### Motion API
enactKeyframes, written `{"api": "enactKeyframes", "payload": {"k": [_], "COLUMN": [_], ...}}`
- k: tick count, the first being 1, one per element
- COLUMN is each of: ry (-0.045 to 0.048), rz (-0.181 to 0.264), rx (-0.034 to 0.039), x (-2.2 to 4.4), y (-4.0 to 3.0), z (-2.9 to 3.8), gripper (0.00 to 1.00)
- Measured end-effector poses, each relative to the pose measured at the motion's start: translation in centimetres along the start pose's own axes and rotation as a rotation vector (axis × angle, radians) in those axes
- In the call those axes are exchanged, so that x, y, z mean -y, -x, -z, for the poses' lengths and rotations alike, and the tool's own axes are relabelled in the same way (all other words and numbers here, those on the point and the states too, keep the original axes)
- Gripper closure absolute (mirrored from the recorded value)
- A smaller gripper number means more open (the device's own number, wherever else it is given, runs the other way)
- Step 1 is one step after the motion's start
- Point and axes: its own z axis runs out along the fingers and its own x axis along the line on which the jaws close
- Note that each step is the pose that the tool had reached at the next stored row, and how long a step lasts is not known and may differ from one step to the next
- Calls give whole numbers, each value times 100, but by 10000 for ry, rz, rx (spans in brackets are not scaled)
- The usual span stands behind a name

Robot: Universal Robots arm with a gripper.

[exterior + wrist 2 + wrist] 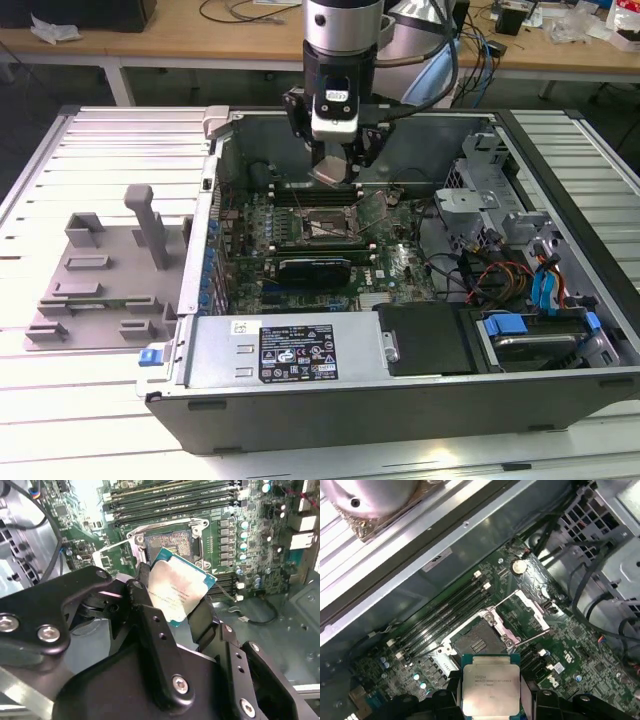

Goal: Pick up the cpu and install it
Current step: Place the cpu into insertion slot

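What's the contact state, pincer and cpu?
Touching. In the second wrist view the pincer clamps opposite edges of the cpu between its fingers.

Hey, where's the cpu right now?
In the first wrist view the cpu sits clamped in the gripper, held above the open socket on the motherboard and not seated in it.

Clear space separated the cpu (491, 684) from the open socket (479, 641); raised load plate (530, 611) and memory modules (445, 615) bordered it.
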Motion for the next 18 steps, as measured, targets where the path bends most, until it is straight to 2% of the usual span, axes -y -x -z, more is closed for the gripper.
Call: {"api": "enactKeyframes", "payload": {"k": [8,9,14,17,18], "ry": [-14,-18,-25,-34,-35], "rz": [-1457,-1848,-2601,-3577,-3754], "rx": [108,137,193,266,279], "x": [0,0,1,1,1], "y": [0,0,0,0,0], "z": [-2,-3,-5,-8,-9], "gripper": [45,45,45,45,45]}}
